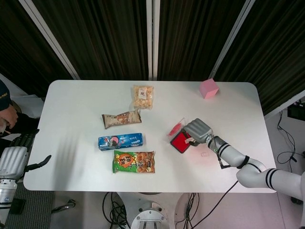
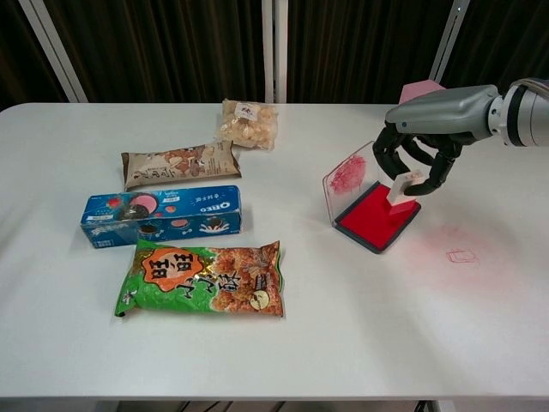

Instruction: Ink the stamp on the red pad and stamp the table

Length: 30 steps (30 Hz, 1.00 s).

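The right hand [image 2: 418, 163] is gripping the stamp [image 2: 403, 190] between its curled fingers, holding it roughly upright with its red lower end down on the red pad [image 2: 375, 216]. In the head view the same hand [image 1: 198, 130] is covering only the pad's upper right part, and the stamp itself is barely showing there. The pad's clear lid [image 2: 351, 178] is standing open at the pad's 10 o'clock edge, smeared with red ink. On the table [image 2: 343, 335], at about 4 o'clock from the pad, a faint red rectangular stamp mark [image 2: 461, 256] is showing inside a pink smudge.

The left hand [image 1: 15, 160] is hanging off the table's 8 o'clock corner, holding nothing, fingers spread apart.

At 9 o'clock from the pad, a blue cookie box [image 2: 162, 215] is lying between a brown snack bar [image 2: 178, 163] behind it and a green snack bag [image 2: 204, 278] in front. A clear bag of snacks [image 2: 247, 123] is sitting at about 11 o'clock, and a pink cube [image 1: 208, 88] is sitting near the table's far edge at 1 o'clock.
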Tool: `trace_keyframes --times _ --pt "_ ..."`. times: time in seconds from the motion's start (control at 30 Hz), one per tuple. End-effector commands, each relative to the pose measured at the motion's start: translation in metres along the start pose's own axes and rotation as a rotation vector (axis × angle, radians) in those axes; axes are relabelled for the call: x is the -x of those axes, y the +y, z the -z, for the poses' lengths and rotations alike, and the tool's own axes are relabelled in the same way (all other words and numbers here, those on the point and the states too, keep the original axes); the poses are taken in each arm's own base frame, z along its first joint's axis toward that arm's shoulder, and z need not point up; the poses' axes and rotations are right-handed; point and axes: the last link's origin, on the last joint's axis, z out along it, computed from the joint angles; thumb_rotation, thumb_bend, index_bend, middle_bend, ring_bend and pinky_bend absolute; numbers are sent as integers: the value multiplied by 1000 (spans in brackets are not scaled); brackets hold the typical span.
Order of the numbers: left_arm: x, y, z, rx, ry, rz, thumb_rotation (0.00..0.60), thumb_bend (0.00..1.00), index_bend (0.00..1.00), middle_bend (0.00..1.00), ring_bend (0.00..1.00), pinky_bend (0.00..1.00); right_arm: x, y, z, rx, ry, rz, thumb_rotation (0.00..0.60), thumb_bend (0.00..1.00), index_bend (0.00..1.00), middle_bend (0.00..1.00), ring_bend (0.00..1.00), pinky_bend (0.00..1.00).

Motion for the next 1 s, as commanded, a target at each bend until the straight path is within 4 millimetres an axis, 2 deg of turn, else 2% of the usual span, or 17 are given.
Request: trace_keyframes --times 0.03,0.4,1.0 --pt "1 -1 0 -2 -2 4 221 166 90 118 118 207 -22 -15 -9 4 -28 43 600 354 679 590 660 822" --pt "1 -5 0 -2 -5 4 221 166 90 118 118 207 -5 -8 -14 80 -68 -12 600 360 678 594 664 822" --pt "3 -6 -1 -10 -20 -3 224 166 90 118 118 207 14 -2 -27 76 -61 -73 600 375 681 601 666 822"
